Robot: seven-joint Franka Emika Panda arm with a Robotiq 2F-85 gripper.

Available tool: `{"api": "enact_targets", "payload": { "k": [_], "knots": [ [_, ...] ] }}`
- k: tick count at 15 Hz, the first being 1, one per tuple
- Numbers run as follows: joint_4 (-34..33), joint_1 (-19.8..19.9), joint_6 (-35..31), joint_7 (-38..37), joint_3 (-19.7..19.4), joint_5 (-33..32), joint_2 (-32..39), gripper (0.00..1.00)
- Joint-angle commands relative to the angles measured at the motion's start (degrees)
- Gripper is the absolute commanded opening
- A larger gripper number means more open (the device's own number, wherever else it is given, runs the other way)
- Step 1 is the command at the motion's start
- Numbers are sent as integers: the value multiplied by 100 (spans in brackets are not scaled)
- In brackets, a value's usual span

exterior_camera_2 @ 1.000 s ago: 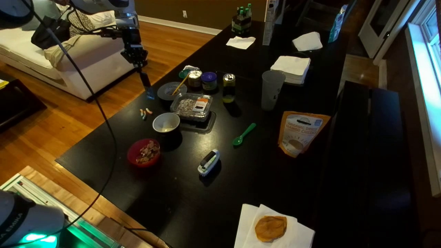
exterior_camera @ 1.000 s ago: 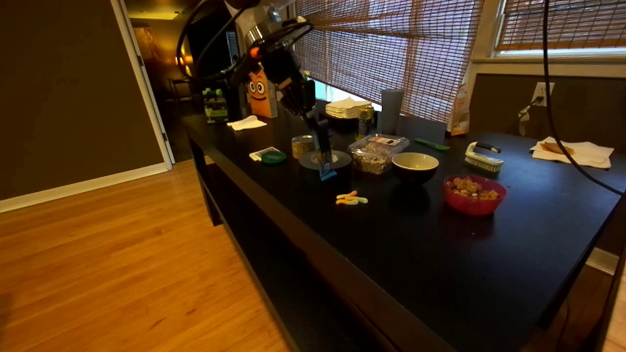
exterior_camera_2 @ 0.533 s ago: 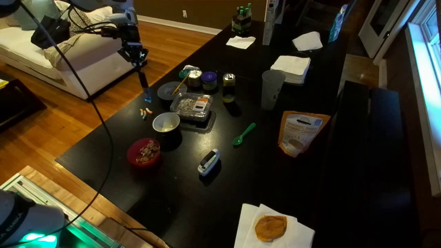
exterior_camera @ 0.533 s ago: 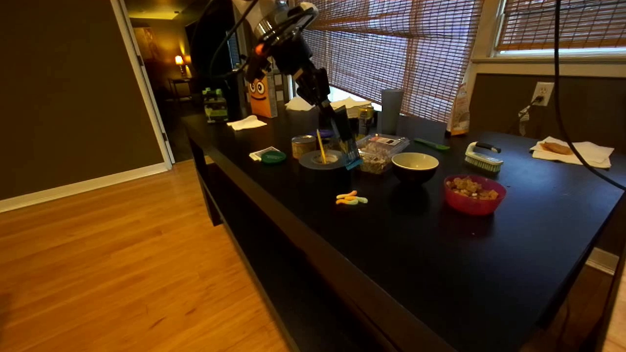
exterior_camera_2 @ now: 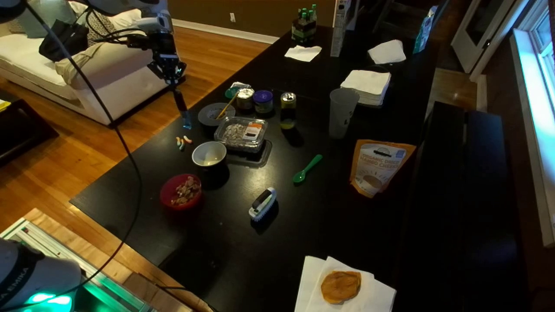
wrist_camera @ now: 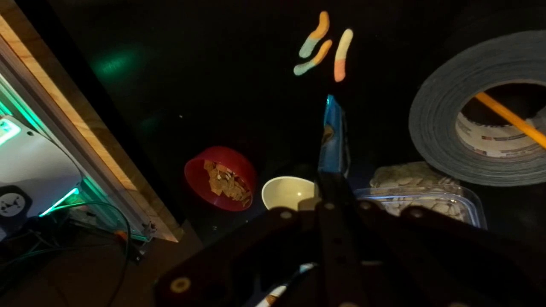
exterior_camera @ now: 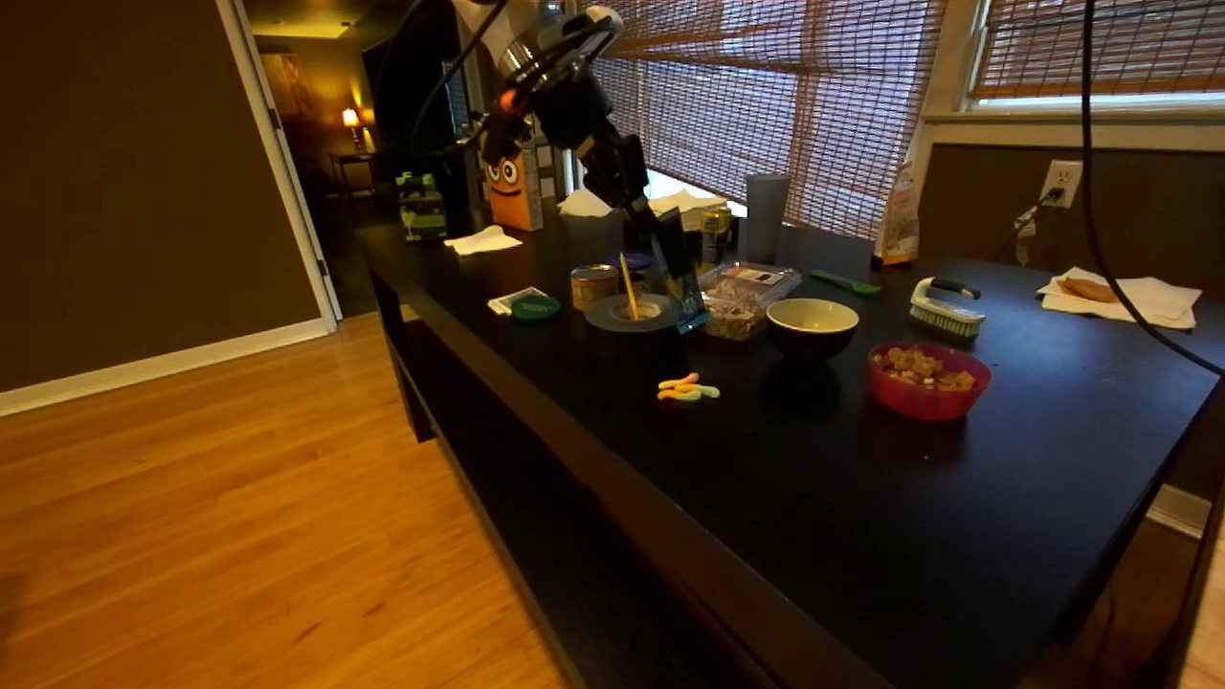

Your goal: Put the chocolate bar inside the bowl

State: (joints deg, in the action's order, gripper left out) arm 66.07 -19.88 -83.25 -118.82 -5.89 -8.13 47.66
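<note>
The claw [wrist_camera: 334, 177] pinches one end of the chocolate bar [wrist_camera: 330, 149], which points to the top near the middle of the wrist view. In an exterior view, the bar hangs tilted near the middle, left of the bowl [exterior_camera: 812, 314] and apart from it. Three candy worms [wrist_camera: 342, 55] lie at the top of the wrist view, a red bowl [wrist_camera: 198, 177] of brown bits [wrist_camera: 226, 181] sits lower left of the middle, and a gray tape roll [wrist_camera: 439, 115] is at the right, a yellow stick [wrist_camera: 509, 115] in its hole.
</note>
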Motion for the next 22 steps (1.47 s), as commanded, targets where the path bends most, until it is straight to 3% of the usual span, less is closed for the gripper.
{"api": "enact_targets", "payload": {
  "k": [1,16,22],
  "knots": [
    [62,162,248,-219,0,-139,-106,0],
    [443,838,1383,-620,-106,-54,-583,0],
    [760,1148,1206,-349,-81,-19,-569,0]
  ]
}}
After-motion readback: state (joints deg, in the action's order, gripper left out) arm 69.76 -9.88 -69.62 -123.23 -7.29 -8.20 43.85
